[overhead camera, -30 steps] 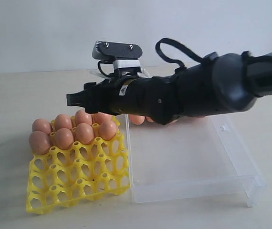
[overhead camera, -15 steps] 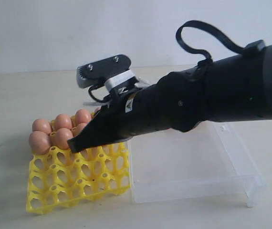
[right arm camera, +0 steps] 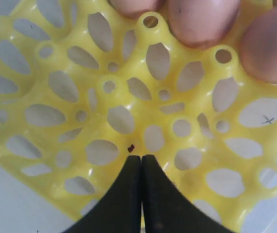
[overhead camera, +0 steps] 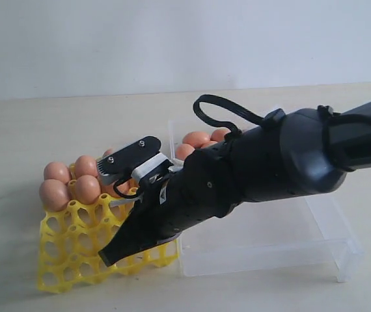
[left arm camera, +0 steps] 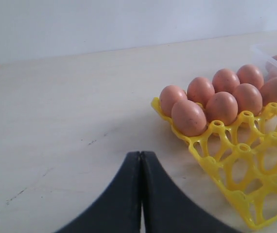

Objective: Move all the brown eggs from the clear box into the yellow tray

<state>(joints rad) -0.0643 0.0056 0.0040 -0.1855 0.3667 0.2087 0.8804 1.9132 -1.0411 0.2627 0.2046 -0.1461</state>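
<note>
Black right gripper [overhead camera: 110,255], jaws together and empty, low over bare cups of yellow tray [overhead camera: 55,250] beside seated brown eggs [overhead camera: 86,188], more waiting in clear box [overhead camera: 263,259]: may snag a post, jolting tray and eggs.

eggs [overhead camera: 56,172] are orange-brown, the tray [overhead camera: 73,207] bright yellow, the box [overhead camera: 270,250] clear, the right claw [overhead camera: 110,255] black.

A pale beige tabletop [overhead camera: 23,130] runs back to a plain white wall [overhead camera: 172,39] — a few faint dark scuffs [left arm camera: 92,142] mark the tabletop.
</note>
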